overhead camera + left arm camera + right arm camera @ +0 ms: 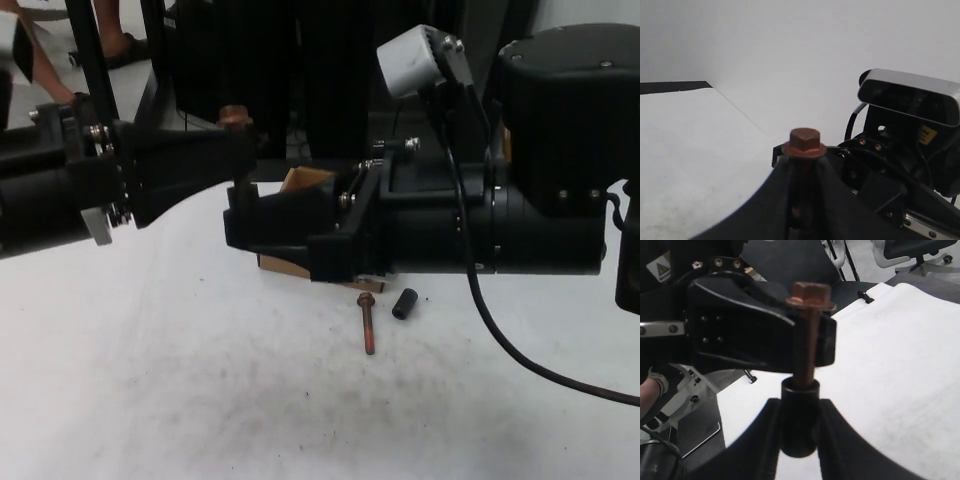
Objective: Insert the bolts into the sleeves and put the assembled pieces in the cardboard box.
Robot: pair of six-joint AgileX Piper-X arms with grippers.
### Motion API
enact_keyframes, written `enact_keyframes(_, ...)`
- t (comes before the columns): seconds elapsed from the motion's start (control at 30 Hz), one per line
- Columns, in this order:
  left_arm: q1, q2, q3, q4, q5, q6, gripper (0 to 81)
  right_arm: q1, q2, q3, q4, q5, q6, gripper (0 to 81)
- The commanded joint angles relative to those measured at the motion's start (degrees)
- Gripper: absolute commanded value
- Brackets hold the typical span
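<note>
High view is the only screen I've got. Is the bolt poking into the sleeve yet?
Observer: Yes. The right wrist view shows the bolt upright, its lower end in the sleeve's top opening.
Operator: Who's holding the sleeve?
Observer: The right end effector is shut on it, a finger on each side.
Operator: Is the bolt all the way in?
Observer: No. Most of its shank shows above the sleeve, clamped by the left end effector.
</note>
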Motion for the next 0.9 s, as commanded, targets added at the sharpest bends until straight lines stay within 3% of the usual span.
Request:
enact_keyframes(0.0, -0.1, -0.3, -0.1, 3.4, 2.1, 2.2, 0.8, -0.4, -0.6, -0.5, -1.6, -0.7, -1.6, 0.2)
enact_keyframes(0.3, -0.1, -0.3, -0.1, 9.2, 3.7, 7.9, 0.3, -1.7, -0.6, -0.5, 0.9, -0.7, -1.8, 0.2)
enact_keyframes(0.37, -0.1, -0.3, -0.1, 9.2, 3.7, 7.9, 6.1, -1.7, -0.6, -0.5, 0.9, -0.7, -1.8, 0.2)
enact_keyframes(0.43, -0.1, -0.3, -0.1, 8.5, 4.2, 8.0, 18.3, -1.7, -0.6, -0.5, 0.9, -0.7, -1.8, 0.2)
enact_keyframes(0.53, -0.1, -0.3, -0.1, 8.3, 4.4, 6.9, 44.3, -1.7, -0.6, -0.5, 0.9, -0.7, -1.8, 0.2)
enact_keyframes(0.6, -0.1, -0.3, -0.1, 8.3, 4.2, 4.4, 55.2, -1.7, -0.6, -0.5, 0.9, -0.7, -1.8, 0.2)
enact_keyframes(0.87, 0.1, -0.3, -0.2, 6.4, 2.6, 2.4, 54.8, -1.7, -1.0, -0.5, 0.9, -1.2, -1.8, 0.2)
